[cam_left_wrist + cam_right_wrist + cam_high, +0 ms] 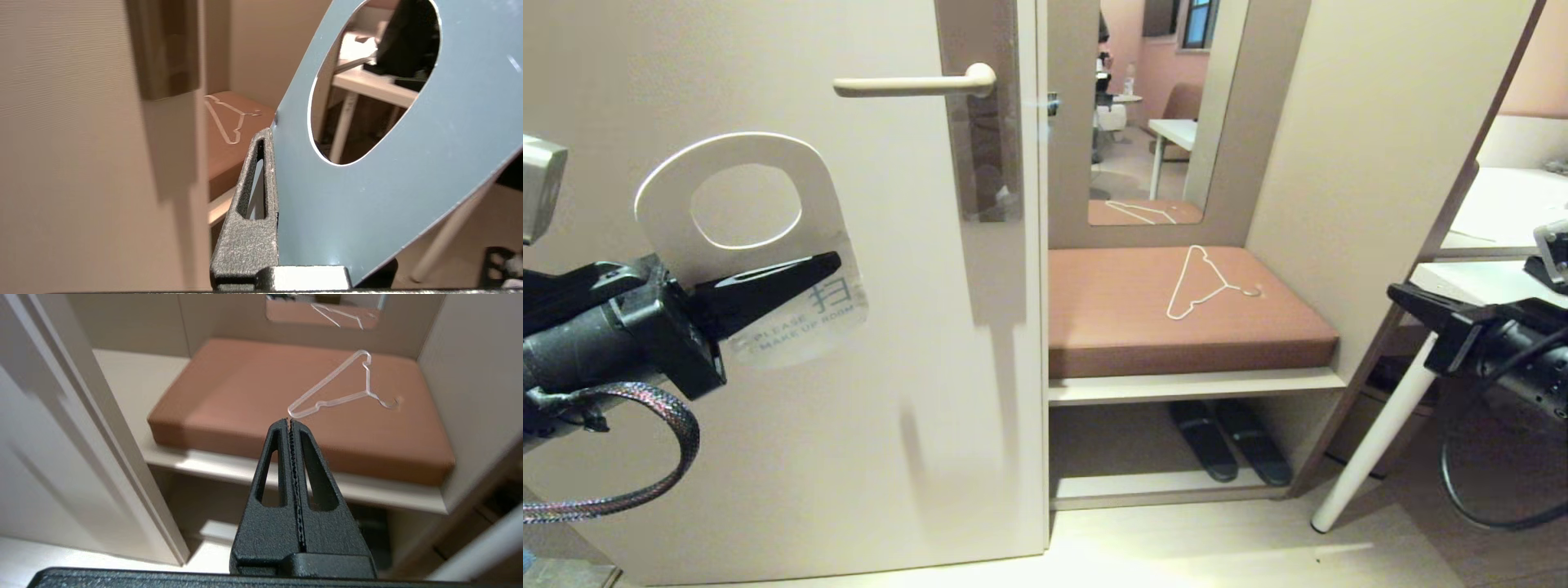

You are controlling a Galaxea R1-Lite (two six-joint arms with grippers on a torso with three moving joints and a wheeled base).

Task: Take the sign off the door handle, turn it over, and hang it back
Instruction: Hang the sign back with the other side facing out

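Observation:
The sign point(670, 212) is off the door handle point(907, 83) and hangs in the air below and left of it, in front of the door. Its white side with grey "PLEASE MAKE UP ROOM" text faces the head view, with the round hole uppermost. My left gripper point(825, 265) is shut on the sign just under the hole. In the left wrist view the sign's blue side point(367, 204) lies against my gripper point(271, 130). The handle is bare, on its brownish plate point(980, 122). My right gripper point(290, 420) is shut and empty, at the far right point(1401, 296).
Right of the door, an alcove holds a brown cushioned bench point(1127, 327) with a white wire clothes hanger point(1205, 286) on it. Dark slippers point(1229, 441) lie on the shelf below. A mirror point(1160, 106) stands behind. A white table leg point(1380, 433) slants at the right.

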